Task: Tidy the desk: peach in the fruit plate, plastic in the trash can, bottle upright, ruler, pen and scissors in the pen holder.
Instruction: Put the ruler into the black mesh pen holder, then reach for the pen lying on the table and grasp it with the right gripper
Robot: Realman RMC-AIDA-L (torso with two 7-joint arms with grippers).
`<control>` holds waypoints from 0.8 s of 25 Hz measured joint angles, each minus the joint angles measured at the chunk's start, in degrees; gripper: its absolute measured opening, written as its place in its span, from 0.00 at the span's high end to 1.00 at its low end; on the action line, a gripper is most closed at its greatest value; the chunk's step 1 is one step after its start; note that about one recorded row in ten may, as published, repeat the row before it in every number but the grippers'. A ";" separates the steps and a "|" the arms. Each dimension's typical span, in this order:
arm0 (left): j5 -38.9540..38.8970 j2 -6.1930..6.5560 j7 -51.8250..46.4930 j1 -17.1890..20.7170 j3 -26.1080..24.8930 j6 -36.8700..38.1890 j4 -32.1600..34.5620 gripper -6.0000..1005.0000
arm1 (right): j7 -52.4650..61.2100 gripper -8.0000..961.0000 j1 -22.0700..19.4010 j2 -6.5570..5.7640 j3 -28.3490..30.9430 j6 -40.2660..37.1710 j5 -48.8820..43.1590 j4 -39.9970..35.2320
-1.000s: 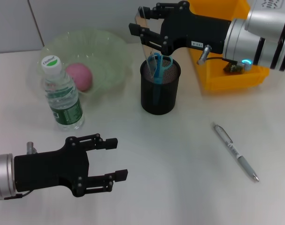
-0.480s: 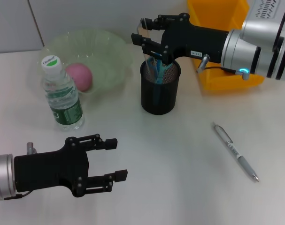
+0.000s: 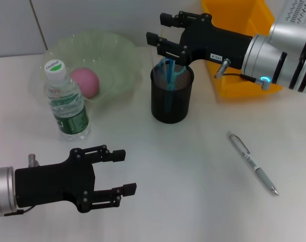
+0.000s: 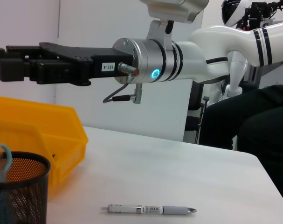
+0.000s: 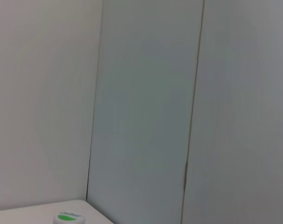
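My right gripper (image 3: 159,29) holds the clear ruler just above the black mesh pen holder (image 3: 172,103), which shows again in the left wrist view as the pen holder (image 4: 15,191). Blue-handled scissors (image 3: 168,70) stand inside the holder. The faint clear ruler (image 3: 161,55) seems to reach down beside them. A silver pen (image 3: 252,164) lies on the table to the right; the left wrist view has the same pen (image 4: 150,209). The bottle (image 3: 67,101) stands upright. The pink peach (image 3: 85,82) lies in the green fruit plate (image 3: 112,50). My left gripper (image 3: 125,171) is open near the front left. The bottle is plastic.
A yellow bin (image 3: 243,50) stands behind and to the right of the pen holder, under my right arm. The bottle stands close in front of the fruit plate. The bottle's white cap (image 5: 69,218) shows at the edge of the right wrist view.
My right gripper dipped to the pen holder, then shifted slightly right with its fingers on the ruler. The ruler edge it carried still shows between them. The left arm has not moved.
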 joint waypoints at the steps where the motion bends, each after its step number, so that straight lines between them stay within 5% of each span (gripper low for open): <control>1: -0.01 0.00 0.01 0.01 0.00 -0.03 0.00 0.26 | 0.00 0.45 0.00 -0.01 0.00 0.00 0.00 0.12; 14: -0.03 0.00 -0.01 0.03 0.00 0.26 0.00 0.26 | 2.38 0.38 -2.62 -0.33 3.58 -3.42 4.92 -2.39; 20: -0.03 0.00 -0.02 0.04 0.00 0.55 0.42 0.26 | 25.57 0.34 -7.38 -2.57 5.23 -4.79 -4.51 -16.42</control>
